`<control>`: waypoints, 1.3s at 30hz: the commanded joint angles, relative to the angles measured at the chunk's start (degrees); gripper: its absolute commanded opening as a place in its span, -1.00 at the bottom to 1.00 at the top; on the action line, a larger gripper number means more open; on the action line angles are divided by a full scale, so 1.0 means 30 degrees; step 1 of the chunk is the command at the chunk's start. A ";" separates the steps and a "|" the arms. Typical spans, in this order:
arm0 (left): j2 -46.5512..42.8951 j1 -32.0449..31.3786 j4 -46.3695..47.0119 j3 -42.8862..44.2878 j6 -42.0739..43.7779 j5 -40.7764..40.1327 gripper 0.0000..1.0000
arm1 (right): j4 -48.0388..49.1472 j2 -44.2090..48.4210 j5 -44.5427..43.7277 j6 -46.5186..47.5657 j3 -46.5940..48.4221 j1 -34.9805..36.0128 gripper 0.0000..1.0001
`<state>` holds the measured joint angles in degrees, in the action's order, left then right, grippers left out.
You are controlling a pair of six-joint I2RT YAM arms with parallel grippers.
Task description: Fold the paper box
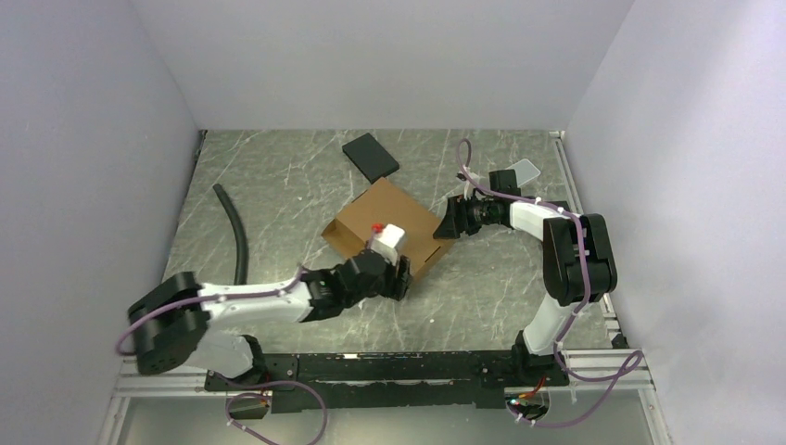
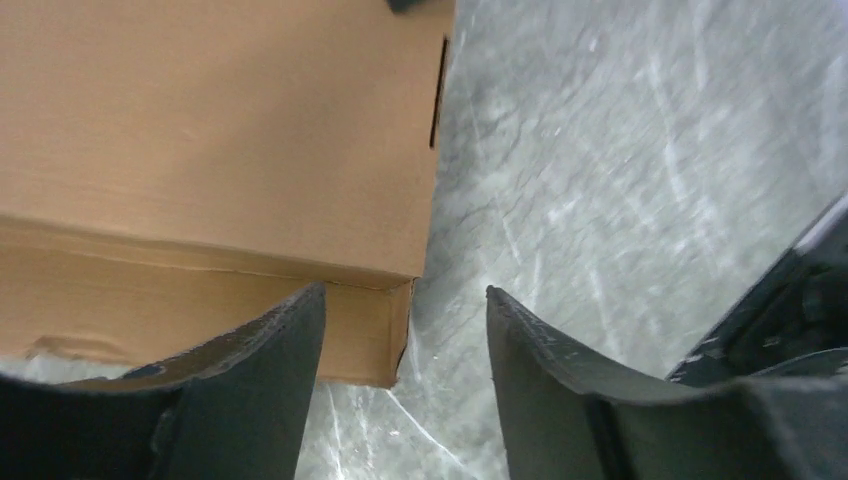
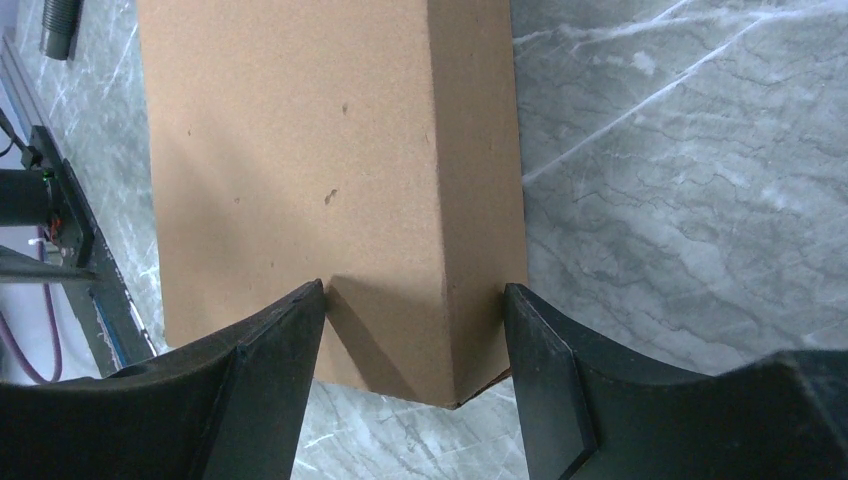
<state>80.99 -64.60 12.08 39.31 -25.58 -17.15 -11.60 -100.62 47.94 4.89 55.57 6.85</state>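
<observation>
The paper box [image 1: 385, 225] is a shallow brown cardboard box lying skewed in the middle of the table, lid down. My left gripper [image 1: 400, 276] is at its near corner. In the left wrist view its jaws stand open [image 2: 405, 297], with the box [image 2: 220, 130] corner just beyond the tips and nothing between them. My right gripper [image 1: 451, 222] is at the box's right corner. Seen from the right wrist it is closed on the corner of the box [image 3: 290, 150], its fingers gripping the cardboard, one over the top face and one beside the side wall.
A flat black slab [image 1: 371, 156] lies behind the box. A black hose [image 1: 236, 232] curves along the left. A small translucent container [image 1: 526, 171] sits at the back right behind the right arm. Grey walls enclose the marble table [image 1: 287, 185].
</observation>
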 commanded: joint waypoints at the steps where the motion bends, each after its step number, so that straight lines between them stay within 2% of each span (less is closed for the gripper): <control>1: -0.3747 0.1266 -0.3371 0.0069 -0.3925 0.0669 0.39 | -0.0704 -0.0253 -0.0598 0.0279 0.0342 0.0205 0.36; 5: -0.6725 0.3484 -0.5432 -0.1753 -0.8098 0.2399 0.53 | -0.0704 -0.0307 -0.0581 0.0244 0.0371 0.0206 0.36; 7: -0.7829 0.4192 -0.5184 -0.3488 -1.0226 0.2854 0.43 | -0.0701 -0.0369 -0.0593 0.0218 0.0387 0.0204 0.36; 8: -0.8110 0.4424 -0.5005 -0.4134 -1.1277 0.2934 0.19 | -0.0705 -0.0384 -0.0574 0.0192 0.0375 0.0206 0.36; 10: -0.8406 0.4693 -0.4841 -0.5171 -1.3018 0.2871 -0.57 | -0.0694 -0.0454 -0.0571 0.0175 0.0380 0.0206 0.36; 11: -0.8395 0.4812 -0.5057 -0.5417 -1.3564 0.2804 -0.82 | -0.0705 -0.0464 -0.0549 0.0179 0.0385 0.0206 0.36; 12: -0.8243 0.4882 -0.5410 -0.5518 -1.3994 0.2719 -0.96 | -0.0705 -0.0473 -0.0528 0.0147 0.0378 0.0206 0.36; 13: -0.8008 0.4938 -0.5780 -0.5516 -1.4337 0.2660 -1.00 | -0.0680 -0.0496 -0.0540 0.0154 0.0373 0.0206 0.36; 16: -0.6637 0.5189 -0.5711 -0.5443 -1.4948 0.3021 -1.00 | -0.0646 -0.0528 -0.0513 0.0121 0.0391 0.0207 0.36; 21: -0.2971 0.5485 -0.1608 -0.4966 -1.5122 0.5369 -1.00 | -0.0610 -0.0548 -0.0561 0.0047 0.0373 0.0235 0.36; 27: 0.2136 0.5411 0.0647 -0.2604 -1.6556 0.8434 -1.00 | -0.0514 -0.0637 -0.0601 -0.0099 0.0313 0.0250 0.36; 32: 0.4510 0.5299 0.2716 -0.0551 -1.7850 0.9361 -1.00 | -0.0507 -0.0768 -0.0578 -0.0167 0.0299 0.0374 0.36; 35: 0.4808 0.5311 0.2777 0.0982 -1.7990 0.9215 -1.00 | -0.0473 -0.0747 -0.0678 -0.0204 0.0207 0.0489 0.36; 39: 0.4871 0.5302 0.0469 0.3485 -1.7504 0.8809 -1.00 | -0.0498 -0.0851 -0.0837 -0.0166 0.0202 0.0655 0.35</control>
<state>95.98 -48.58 11.70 40.25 -77.32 9.65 -11.18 -101.30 47.42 4.03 56.21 6.87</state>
